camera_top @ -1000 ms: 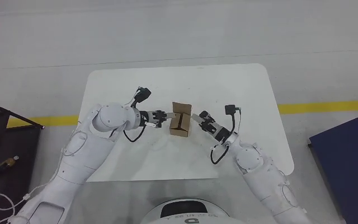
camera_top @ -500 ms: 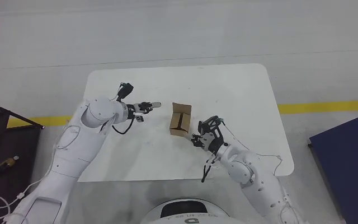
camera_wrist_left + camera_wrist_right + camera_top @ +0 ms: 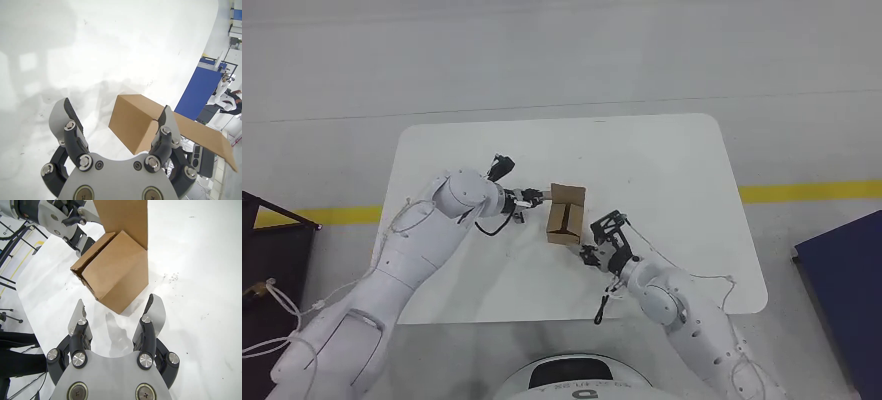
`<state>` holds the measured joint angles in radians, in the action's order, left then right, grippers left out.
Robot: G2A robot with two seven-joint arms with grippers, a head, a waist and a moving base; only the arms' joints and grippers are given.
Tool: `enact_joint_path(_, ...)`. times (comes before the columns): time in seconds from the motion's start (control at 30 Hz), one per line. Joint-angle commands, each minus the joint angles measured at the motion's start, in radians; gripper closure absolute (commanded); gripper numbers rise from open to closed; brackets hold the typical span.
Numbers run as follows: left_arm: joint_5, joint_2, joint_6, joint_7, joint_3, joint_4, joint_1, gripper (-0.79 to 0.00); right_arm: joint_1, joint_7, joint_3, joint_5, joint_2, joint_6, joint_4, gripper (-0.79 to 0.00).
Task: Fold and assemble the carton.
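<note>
A small brown carton [image 3: 565, 214] stands near the middle of the white table [image 3: 662, 160], with one flap raised at its far side. My left gripper [image 3: 534, 195] is open right beside the carton's left face [image 3: 132, 123]; one fingertip [image 3: 164, 115] sits at the corner where the flap [image 3: 204, 136] begins. My right gripper [image 3: 592, 250] is open just short of the carton's near right corner [image 3: 115, 283], touching nothing. In the right wrist view the top is open along a gap between two flaps, and the left gripper [image 3: 83, 217] shows beyond the carton.
The table's front edge [image 3: 572, 318] lies close behind the right arm. A dark frame [image 3: 267, 225] stands off the table's left side. A blue panel [image 3: 842, 290] is on the floor at the right. A yellow line [image 3: 812, 190] crosses the floor.
My left gripper moved right, from well clear of the carton to its left face. My right gripper stayed near the carton's front right corner, shifting only slightly.
</note>
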<state>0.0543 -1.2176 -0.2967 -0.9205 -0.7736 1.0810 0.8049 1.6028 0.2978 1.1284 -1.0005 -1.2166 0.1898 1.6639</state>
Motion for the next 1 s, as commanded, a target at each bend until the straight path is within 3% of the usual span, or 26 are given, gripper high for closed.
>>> enact_joint_path(0.0, 0.002, 0.000, 0.021, -0.008, -0.003, -0.014, -0.003, -0.785, -0.014, -0.011, 0.007, 0.019, -0.001, -0.003, -0.023, -0.542)
enact_joint_path(0.17, 0.025, 0.014, 0.096, -0.063, -0.024, -0.009, 0.004, -0.785, -0.036, -0.053, 0.034, 0.027, -0.002, -0.040, -0.061, -0.545)
enact_joint_path(0.43, 0.027, 0.050, 0.110, -0.126, -0.097, 0.060, 0.067, -0.785, -0.063, -0.083, 0.058, 0.063, -0.006, -0.084, -0.091, -0.646)
enact_joint_path(0.77, 0.049, 0.106, 0.087, -0.233, -0.198, 0.263, 0.206, -0.785, -0.120, -0.073, 0.039, 0.179, -0.017, -0.008, -0.138, -0.671)
enact_joint_path(0.97, 0.097, 0.150, 0.039, -0.201, -0.324, 0.381, 0.317, -0.785, -0.125, -0.076, 0.059, 0.258, -0.018, 0.025, -0.149, -0.683)
